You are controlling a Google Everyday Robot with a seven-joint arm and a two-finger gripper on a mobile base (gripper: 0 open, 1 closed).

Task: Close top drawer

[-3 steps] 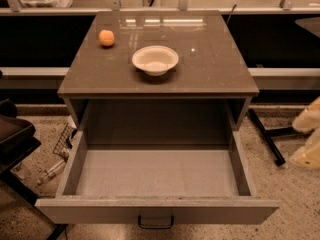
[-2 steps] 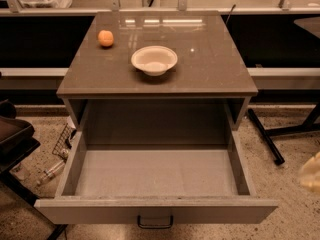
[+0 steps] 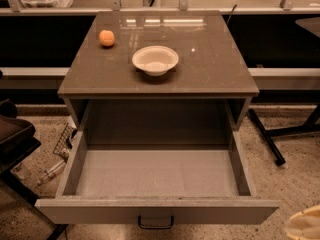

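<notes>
The top drawer (image 3: 157,174) of the grey-brown cabinet (image 3: 215,69) is pulled far out toward me, and its deep box is empty. Its flat front (image 3: 90,211) is at the bottom of the view, with a small dark loop handle (image 3: 156,222) at the centre. The lower drawers are hidden below it. Only a cream-coloured part of my gripper (image 3: 306,224) shows in the bottom right corner. It is to the right of the drawer front and apart from it.
A white bowl (image 3: 155,60) and an orange (image 3: 106,37) sit on the cabinet top. A dark seat (image 3: 15,139) stands at the left, with a wire object (image 3: 64,140) on the floor beside it. Black table legs (image 3: 267,139) stand at the right. A shelf rail (image 3: 160,9) runs behind.
The cream gripper part has dropped from mid-right to the bottom right corner. The drawer, bowl and orange have not moved.
</notes>
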